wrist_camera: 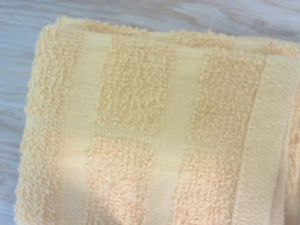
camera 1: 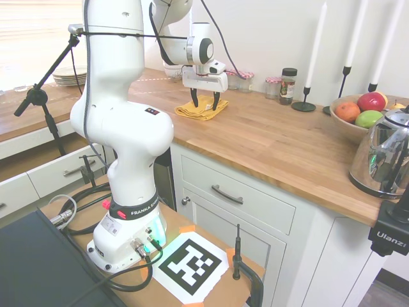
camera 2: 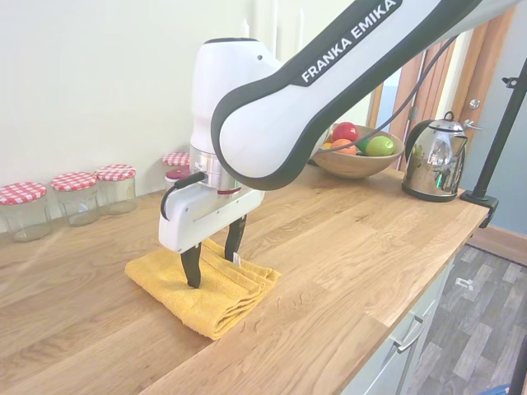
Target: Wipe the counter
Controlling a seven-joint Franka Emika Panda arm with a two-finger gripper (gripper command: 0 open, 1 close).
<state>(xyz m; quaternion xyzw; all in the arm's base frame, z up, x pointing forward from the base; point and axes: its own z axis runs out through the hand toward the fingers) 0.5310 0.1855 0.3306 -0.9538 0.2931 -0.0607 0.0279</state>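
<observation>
Our gripper points straight down, and its two black fingers are spread apart, so it holds nothing yet. The tips sit right on top of a yellow towel, or just above it; we cannot tell if they press in. We think the fingers are spread wide so they can pinch a bunch of cloth between them. The towel is folded into a thick flat pad, and up close we see its soft loops and a smooth band along one side. Folded like that, it should be easy to grab and push around. It lies on the counter, near the front edge and away from the back wall. Little jars with red checked lids stand in a row along the back edge, so they are out of the way. Far down at the other end we see a fruit bowl and a shiny kettle. The wood between looks bare, so we have room to wipe once the towel is held.
</observation>
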